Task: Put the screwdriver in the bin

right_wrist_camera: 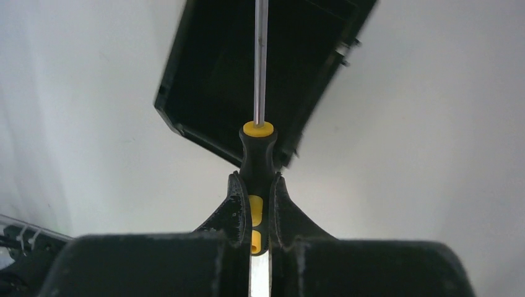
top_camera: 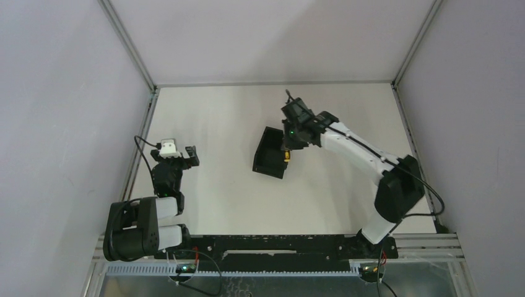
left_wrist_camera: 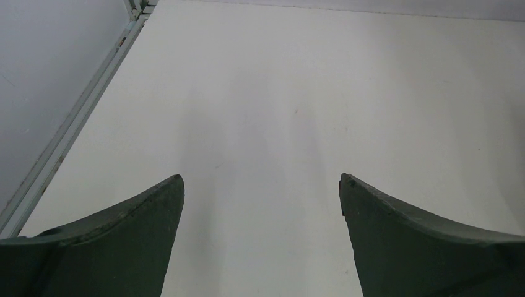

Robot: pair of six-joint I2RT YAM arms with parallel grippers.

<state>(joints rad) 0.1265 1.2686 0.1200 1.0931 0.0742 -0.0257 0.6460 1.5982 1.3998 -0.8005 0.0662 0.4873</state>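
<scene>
Right now the right gripper (right_wrist_camera: 255, 189) is hovering at the rim of the bin (right_wrist_camera: 186, 127), its fingers (right_wrist_camera: 234, 213) pinching the screwdriver (right_wrist_camera: 258, 154) by the handle, shaft pointing across the bin's open mouth. Pickup and carry are looking done; the drop is what's remaining, as the screwdriver isn't inside yet. Handle is showing molded black with yellow inserts, shaft thin bare metal; bin is rigid black plastic, boxy, sitting on the matte white desk (top_camera: 223, 124). Left gripper (left_wrist_camera: 260, 185) is idling well left of the bin, fingers spread, empty.
</scene>
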